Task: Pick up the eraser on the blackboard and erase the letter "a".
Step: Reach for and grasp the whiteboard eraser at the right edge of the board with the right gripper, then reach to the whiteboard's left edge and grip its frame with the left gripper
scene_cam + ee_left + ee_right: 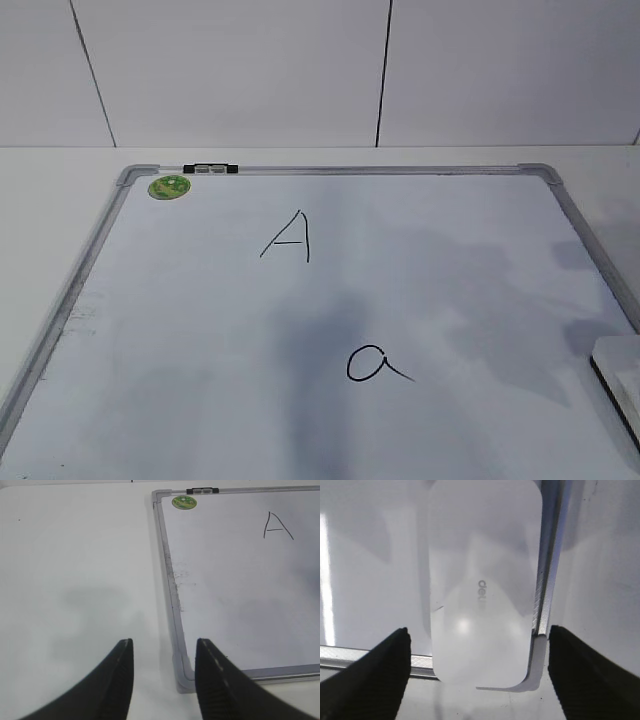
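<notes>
The blackboard [200,340] is a white board with a grey frame and a green sticker [169,186]. The letter "a" [375,364] is written low of centre, below a capital "A" [290,238]. The eraser [618,375], white with a black underside, lies at the board's lower right corner. In the right wrist view the eraser [485,580] lies between the fingers of my open right gripper [479,640], which hovers over its near end. My left gripper [164,650] is open and empty above the board's near left corner [182,677].
A small black-and-silver clip [210,169] sits on the board's top frame. White table [75,580] lies left of the board. A white panelled wall [250,70] stands behind it.
</notes>
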